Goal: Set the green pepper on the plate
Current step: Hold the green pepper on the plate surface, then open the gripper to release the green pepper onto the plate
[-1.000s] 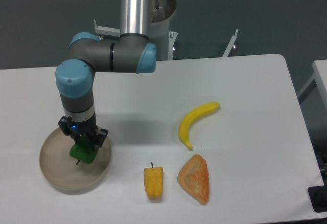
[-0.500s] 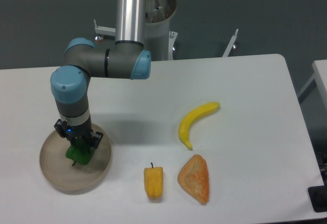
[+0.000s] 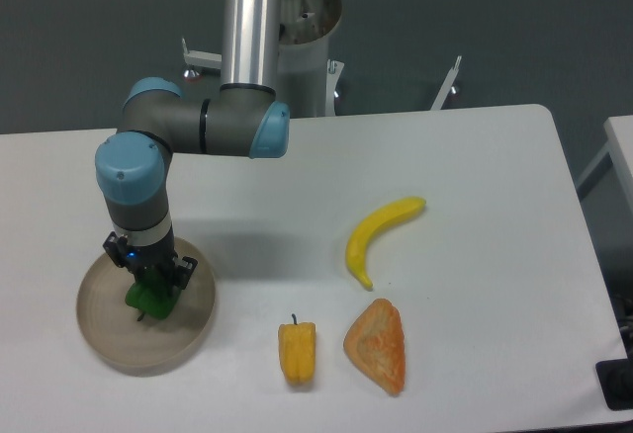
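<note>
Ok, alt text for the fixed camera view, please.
The robot's claw holds the green pepper over the plate at the table's left. A banana, a yellow pepper and an orange wedge lie to the right.

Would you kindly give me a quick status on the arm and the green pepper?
Pincer shut on green pepper. Pepper low over plate, inside its rim; contact not clear. Nothing in the way.

Silver tube arm (image 3: 247,18), grey joints, light-blue caps, black wrist.
</note>
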Tool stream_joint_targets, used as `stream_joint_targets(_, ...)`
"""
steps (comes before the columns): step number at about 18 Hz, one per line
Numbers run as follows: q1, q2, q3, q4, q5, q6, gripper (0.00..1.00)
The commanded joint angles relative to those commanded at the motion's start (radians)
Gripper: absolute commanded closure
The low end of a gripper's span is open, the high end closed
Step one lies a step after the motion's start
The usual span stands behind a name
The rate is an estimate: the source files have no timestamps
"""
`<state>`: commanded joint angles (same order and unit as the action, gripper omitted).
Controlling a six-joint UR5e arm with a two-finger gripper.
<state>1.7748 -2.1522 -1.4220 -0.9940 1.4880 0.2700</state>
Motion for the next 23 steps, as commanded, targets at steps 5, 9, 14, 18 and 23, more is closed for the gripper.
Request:
stream_joint_targets(5,0.000,0.002,0.002,0.002,-0.002,0.002,0.51)
stream_joint_targets(9,0.000,0.006,0.002,0.000,0.000,0.002,0.32)
stream_joint_targets(14,0.002,0.018,0.005,0.000,-0.003,0.020,0.17)
stream_joint_targets(18,0.012,0.057,0.002,-0.009,-0.005,0.061,0.07)
stream_joint_targets(23,0.107,0.113,0.000,-0.075,0.006,0.202,0.04)
